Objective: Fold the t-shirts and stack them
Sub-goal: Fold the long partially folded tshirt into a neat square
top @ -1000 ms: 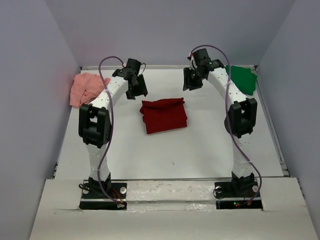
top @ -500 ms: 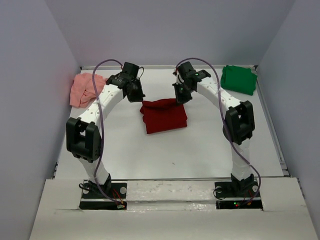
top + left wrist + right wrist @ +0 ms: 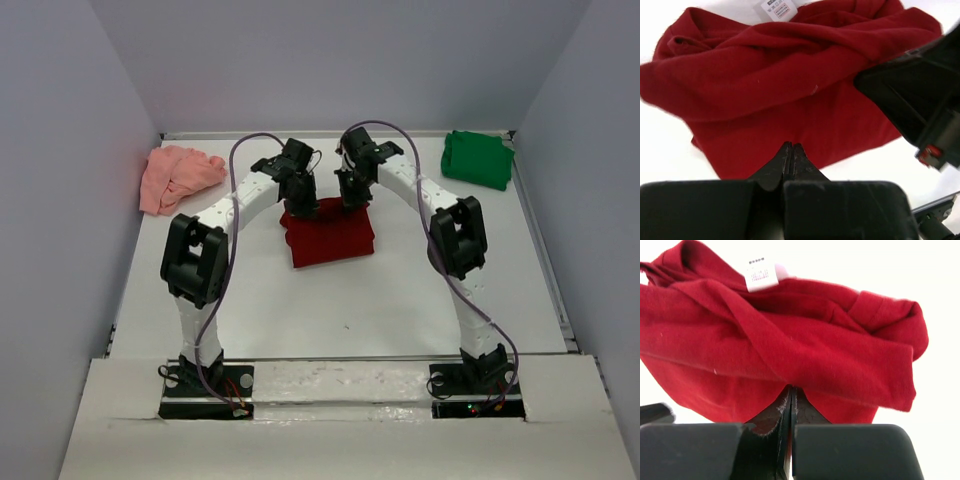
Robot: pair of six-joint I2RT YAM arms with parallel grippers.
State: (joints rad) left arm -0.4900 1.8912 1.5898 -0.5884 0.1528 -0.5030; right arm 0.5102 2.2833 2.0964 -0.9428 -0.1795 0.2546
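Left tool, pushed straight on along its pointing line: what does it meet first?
The dark red t-shirt: the left tool, shut, points at its edge from close by, possibly touching it; depth is unclear.

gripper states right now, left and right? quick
Left gripper: closed, pinching an edge of the dark red cloth t-shirt.
Right gripper: closed, pinching an edge of the same t-shirt.

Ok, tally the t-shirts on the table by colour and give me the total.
Dark red t-shirt: 1
Green t-shirt: 1
Pink t-shirt: 1
Total: 3
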